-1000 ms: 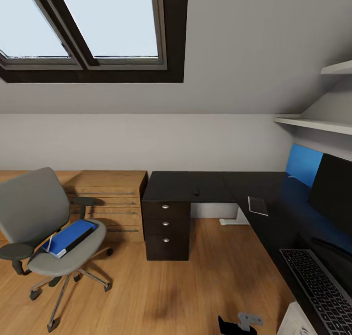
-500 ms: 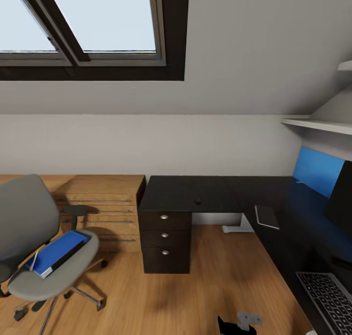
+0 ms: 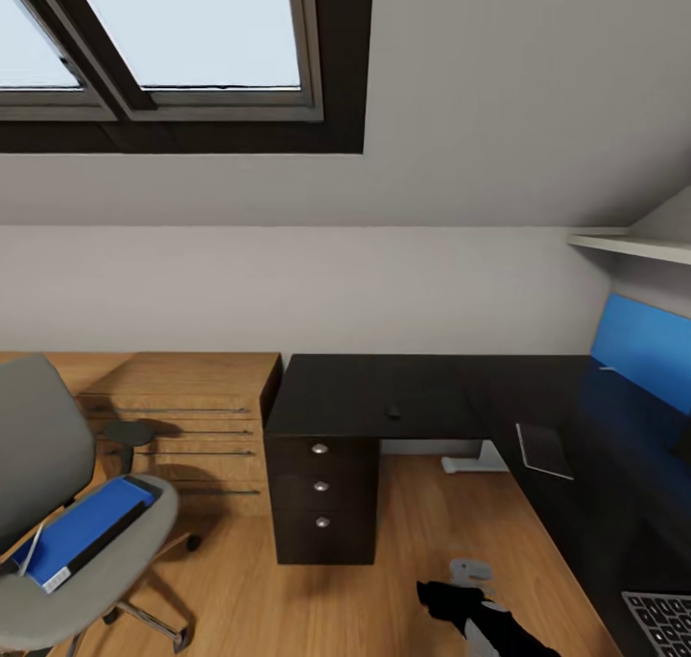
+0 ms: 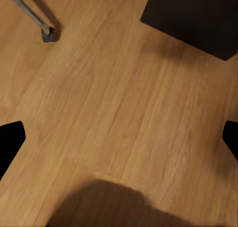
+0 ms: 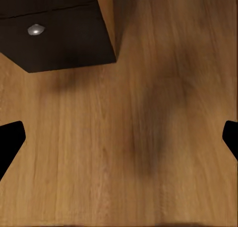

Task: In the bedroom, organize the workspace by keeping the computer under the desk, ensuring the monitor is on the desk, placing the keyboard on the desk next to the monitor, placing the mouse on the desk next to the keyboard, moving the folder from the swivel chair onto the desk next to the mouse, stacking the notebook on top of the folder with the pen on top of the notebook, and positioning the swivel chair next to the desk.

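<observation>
The grey swivel chair (image 3: 38,446) stands at the left edge with the blue folder (image 3: 82,530) flat on its seat. A thin pale stick (image 3: 32,549), maybe the pen, lies beside the folder. On the black desk (image 3: 384,384) a small dark mouse (image 3: 393,411) sits near the corner. The dark notebook (image 3: 544,449) lies on the right wing, and a corner of the keyboard (image 3: 664,621) shows at the bottom right. The monitor and computer are out of view. My left gripper (image 4: 119,137) and right gripper (image 5: 119,137) are both open over the wooden floor.
The desk's three-drawer unit (image 3: 321,489) faces me and also appears as a drawer unit corner (image 5: 54,33). A chair castor (image 4: 47,34) is near the left gripper. Low wooden cabinets (image 3: 182,408) line the wall, with a blue panel (image 3: 643,350) and shelf (image 3: 629,245) at the right.
The whole view has shifted as the camera moved closer. The chair now appears nearer the left edge and the monitor left the frame. My right arm now shows further in at the bottom.
</observation>
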{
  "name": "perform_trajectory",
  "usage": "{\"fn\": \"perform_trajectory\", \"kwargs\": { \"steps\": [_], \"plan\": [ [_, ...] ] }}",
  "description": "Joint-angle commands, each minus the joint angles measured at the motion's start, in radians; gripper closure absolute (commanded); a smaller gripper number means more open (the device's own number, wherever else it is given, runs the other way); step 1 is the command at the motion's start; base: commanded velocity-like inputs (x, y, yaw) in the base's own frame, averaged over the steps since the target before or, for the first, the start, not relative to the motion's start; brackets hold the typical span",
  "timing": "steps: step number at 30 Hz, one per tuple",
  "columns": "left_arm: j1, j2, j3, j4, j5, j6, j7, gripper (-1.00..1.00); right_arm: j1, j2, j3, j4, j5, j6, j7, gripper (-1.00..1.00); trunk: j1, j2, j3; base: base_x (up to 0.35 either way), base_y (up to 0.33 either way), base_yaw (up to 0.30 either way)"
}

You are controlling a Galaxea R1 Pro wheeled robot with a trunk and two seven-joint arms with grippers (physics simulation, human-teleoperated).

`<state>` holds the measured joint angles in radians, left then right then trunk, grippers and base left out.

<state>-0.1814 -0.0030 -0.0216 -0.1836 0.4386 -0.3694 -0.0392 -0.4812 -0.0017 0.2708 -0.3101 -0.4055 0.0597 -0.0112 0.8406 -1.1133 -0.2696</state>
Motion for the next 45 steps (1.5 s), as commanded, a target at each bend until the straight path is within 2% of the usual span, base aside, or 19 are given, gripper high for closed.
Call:
{"fn": "perform_trajectory", "kwargs": {
  "steps": [1, 4, 7, 8, 9, 11, 16, 20, 26, 36, 45],
  "plan": [
    [-0.001, 0.000, -0.003, 0.001, 0.009, -0.003, -0.004, -1.00, -0.001, -0.002, 0.002, -0.087, -0.002, 0.087, -0.045, -1.00, 0.000, -0.001, -0.001, 0.149, 0.000, 0.000],
    [-0.001, 0.000, -0.003, 0.001, 0.008, -0.004, -0.004, -1.00, -0.003, -0.003, 0.002, -0.342, -0.001, 0.289, -0.158, -1.00, 0.000, -0.001, -0.001, 0.065, 0.000, 0.000],
    [-0.001, -0.001, -0.003, 0.000, 0.007, -0.005, -0.004, -1.00, -0.003, -0.004, 0.002, -0.581, -0.001, 0.429, -0.210, -1.00, 0.000, -0.001, -0.001, 0.017, 0.000, 0.000],
    [0.000, -0.001, -0.003, 0.000, 0.007, -0.006, -0.004, -1.00, -0.003, -0.004, 0.002, -0.614, -0.001, 0.449, -0.214, -1.00, -0.003, 0.006, 0.002, 0.008, 0.000, 0.000],
    [-0.001, -0.001, -0.003, 0.001, 0.007, -0.006, -0.004, -1.00, -0.004, -0.005, 0.003, -0.701, -0.001, 0.498, -0.221, -1.00, -0.007, 0.013, 0.005, 0.004, 0.000, 0.000],
    [-0.001, -0.001, -0.003, 0.000, 0.008, -0.006, -0.004, -1.00, -0.004, -0.005, 0.004, -0.772, -0.001, 0.531, -0.226, -1.00, -0.015, 0.027, 0.011, 0.002, 0.000, 0.000],
    [-0.001, -0.002, -0.003, 0.000, 0.009, -0.005, -0.004, -1.00, -0.001, -0.005, 0.007, -0.791, 0.006, 0.529, -0.232, -1.00, -0.034, 0.062, 0.027, 0.000, 0.000, 0.000],
    [-0.001, -0.002, -0.002, 0.000, 0.009, -0.005, -0.004, -1.00, 0.001, -0.012, 0.007, -0.769, 0.040, 0.485, -0.234, -1.00, -0.049, 0.090, 0.039, 0.000, 0.000, 0.000],
    [0.000, -0.002, -0.001, 0.001, 0.009, -0.005, -0.004, -1.00, 0.002, -0.022, 0.007, -0.763, 0.045, 0.475, -0.236, -1.00, -0.072, 0.132, 0.058, 0.000, 0.000, 0.000],
    [-0.001, -0.002, -0.001, 0.000, 0.009, -0.006, -0.004, -1.00, 0.004, -0.025, 0.007, -0.761, 0.046, 0.474, -0.238, -1.00, -0.072, 0.132, 0.058, 0.026, 0.000, 0.000],
    [-0.001, -0.002, -0.001, 0.001, 0.009, -0.006, -0.004, -1.00, 0.004, -0.035, 0.005, -0.763, 0.044, 0.477, -0.236, -1.00, -0.072, 0.132, 0.058, 0.282, 0.000, 0.000]
  ]
}}
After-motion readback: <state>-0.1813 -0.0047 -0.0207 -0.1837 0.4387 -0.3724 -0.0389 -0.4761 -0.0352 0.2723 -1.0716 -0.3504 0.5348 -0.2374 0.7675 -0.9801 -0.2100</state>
